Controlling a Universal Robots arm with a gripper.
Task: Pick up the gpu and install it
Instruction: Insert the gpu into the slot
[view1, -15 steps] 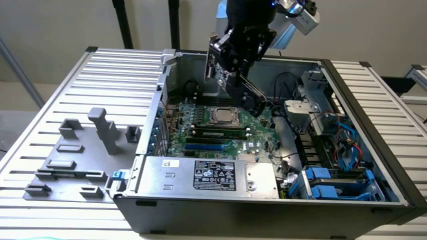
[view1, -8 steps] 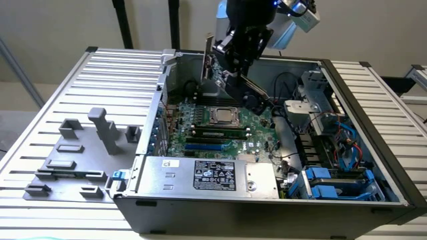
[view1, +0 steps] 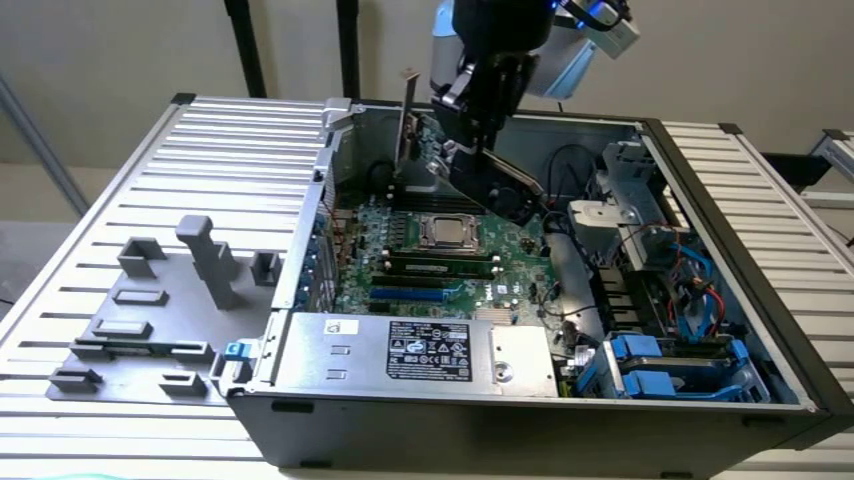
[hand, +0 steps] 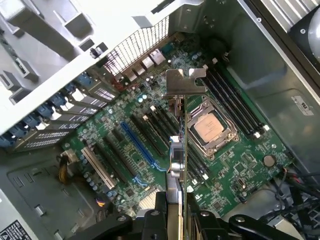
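My gripper (view1: 470, 135) hangs over the far part of the open computer case (view1: 747, 300), shut on the gpu (view1: 501, 185). The gpu is a thin black card held tilted above the motherboard (view1: 400, 250), and its silvery bracket (view1: 407, 110) stands upright near the case's rear wall. In the wrist view the gpu (hand: 178, 150) appears edge-on between my black fingers (hand: 160, 212), its metal bracket (hand: 185, 82) at the far end. The card hovers above the board beside the CPU socket (hand: 210, 125), with the blue expansion slot (hand: 137, 145) a little to one side of it. It sits in no slot.
A silver labelled power-supply box (view1: 414, 350) fills the case's near side. Memory sticks (view1: 434, 265) lie by the CPU socket (view1: 447, 232). Blue drive bays (view1: 667, 365) and cables crowd the exterior view's right. A grey holder fixture (view1: 147, 320) stands on the slatted table (view1: 227, 140).
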